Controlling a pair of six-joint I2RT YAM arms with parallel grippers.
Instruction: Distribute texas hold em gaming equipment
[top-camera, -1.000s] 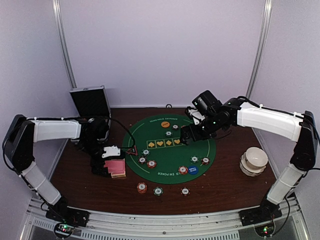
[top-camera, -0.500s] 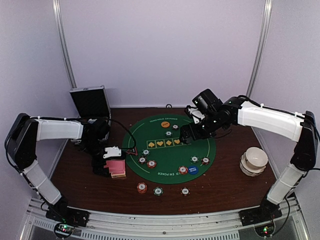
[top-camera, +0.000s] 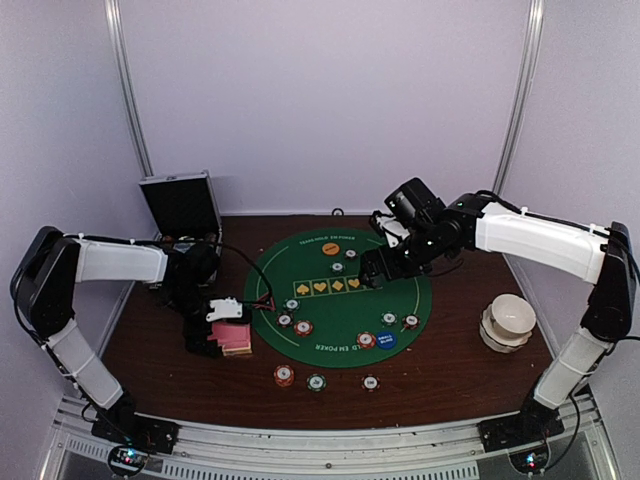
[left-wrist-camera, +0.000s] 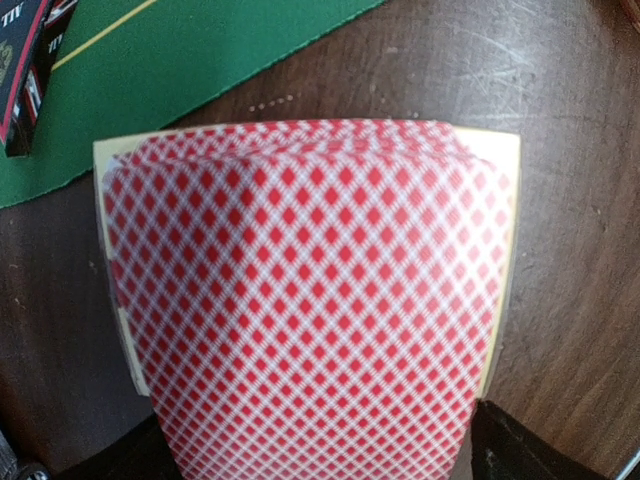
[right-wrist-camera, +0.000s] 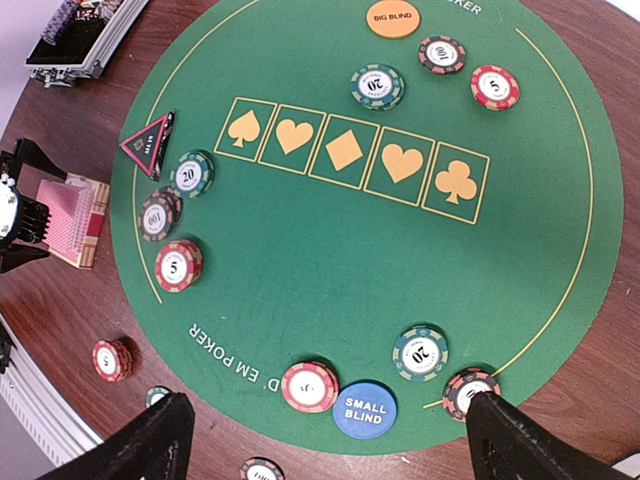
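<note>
Green felt mat, round, lies on the brown wooden table. It is printed with 5 yellow card outlines: 1 spade, 2 hearts, 1 diamond, 1 club.

The right wrist view shows 12 single poker chips or stacks of them. 9 sit on the mat in 3 groups of 3, each group with 1 green, 1 red and 1 dark one:
- 1 group at the far edge, beside the 1 orange marker disc
- 1 group at the left edge, beside the 1 black-red triangle
- 1 group at the near right, beside the 1 blue marker disc

The other 3 lie apart from each other on bare wood just off the mat's near edge.

1 stack of pink-red-backed playing cards lies flat on the wood just off the mat's left edge, near the triangle. The left gripper sits low over this stack with its 2 fingers spread wide, 1 on each side of the stack's end. Whether they touch the cards cannot be told. The right gripper hangs above the mat, its fingers wide apart with nothing between them.

1 silver-edged black case stands at the far left of the table. 1 white round object sits on the wood to the right of the mat.
</note>
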